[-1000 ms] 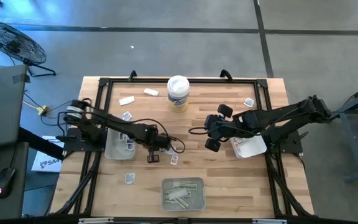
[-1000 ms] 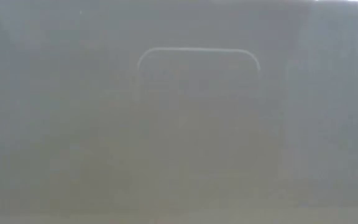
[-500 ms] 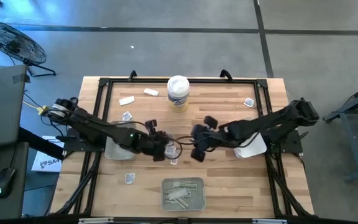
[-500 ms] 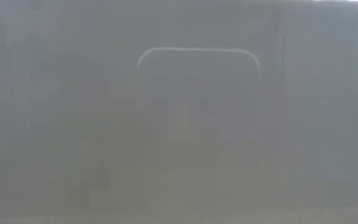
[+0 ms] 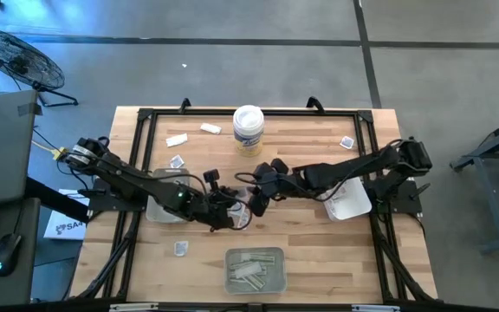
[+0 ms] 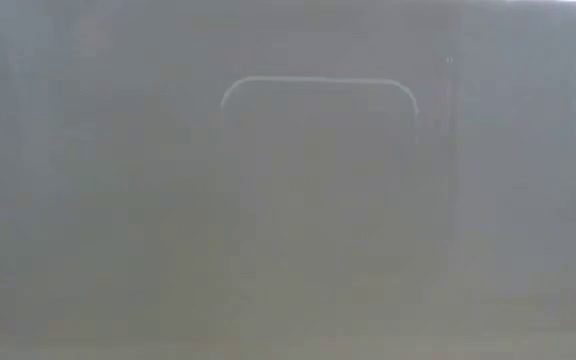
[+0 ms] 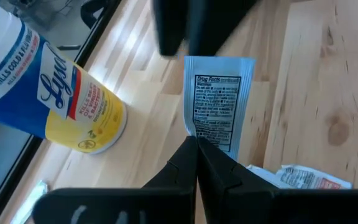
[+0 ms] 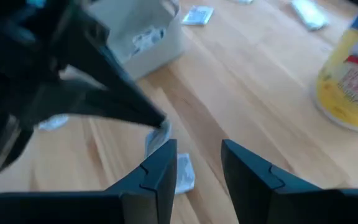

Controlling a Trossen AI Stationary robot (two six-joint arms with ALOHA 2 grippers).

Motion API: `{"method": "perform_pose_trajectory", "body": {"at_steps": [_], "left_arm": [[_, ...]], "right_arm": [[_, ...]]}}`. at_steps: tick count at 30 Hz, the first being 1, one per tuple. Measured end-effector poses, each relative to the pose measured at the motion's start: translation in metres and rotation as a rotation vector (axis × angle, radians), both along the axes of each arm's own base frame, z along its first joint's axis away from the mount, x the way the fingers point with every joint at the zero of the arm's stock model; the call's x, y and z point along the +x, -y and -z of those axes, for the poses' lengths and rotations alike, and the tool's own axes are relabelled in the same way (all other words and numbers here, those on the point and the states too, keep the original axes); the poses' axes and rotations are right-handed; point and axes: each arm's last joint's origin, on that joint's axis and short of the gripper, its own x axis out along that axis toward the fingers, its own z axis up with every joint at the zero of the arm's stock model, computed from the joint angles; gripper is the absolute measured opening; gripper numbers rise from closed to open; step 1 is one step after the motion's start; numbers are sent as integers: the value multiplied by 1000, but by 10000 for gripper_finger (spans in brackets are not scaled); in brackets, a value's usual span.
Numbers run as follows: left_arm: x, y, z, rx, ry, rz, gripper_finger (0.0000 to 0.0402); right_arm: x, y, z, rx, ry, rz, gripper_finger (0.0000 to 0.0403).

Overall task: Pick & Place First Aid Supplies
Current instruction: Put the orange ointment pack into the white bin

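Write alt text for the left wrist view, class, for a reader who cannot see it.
The left gripper is shut on a white packet with blue-printed drug facts, held above the wooden table. A yellow-labelled wipes tub stands nearby; another packet lies on the wood.

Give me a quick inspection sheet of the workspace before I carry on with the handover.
Surface: wooden table with a black frame along its edges.
Job's things: blue-print packet pinched upright in the left gripper; red-print packet flat on the wood beside it; loose packets at the far left; strip wrappers in the near tray.
Clutter: wipes tub standing at the far edge; left tray and right tray under the arms.
Grippers: left gripper shut on the packet at table centre; right gripper open, facing that packet.
Cables: one looping at centre.
Surroundings: floor fan on the left; low view shows nothing usable.
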Motion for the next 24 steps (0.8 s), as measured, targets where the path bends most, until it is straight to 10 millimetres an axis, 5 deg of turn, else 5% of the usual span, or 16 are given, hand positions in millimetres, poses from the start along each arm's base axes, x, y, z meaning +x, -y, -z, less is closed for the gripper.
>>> {"method": "perform_pose_trajectory", "body": {"at_steps": [13, 24], "left_arm": [[-4, -2, 2, 35, -51, -2, 0], [-2, -2, -1, 79, -15, -26, 0]], "right_arm": [[-3, 2, -6, 32, 12, -7, 124], [1, 4, -4, 122, 53, 61, 195]]}}
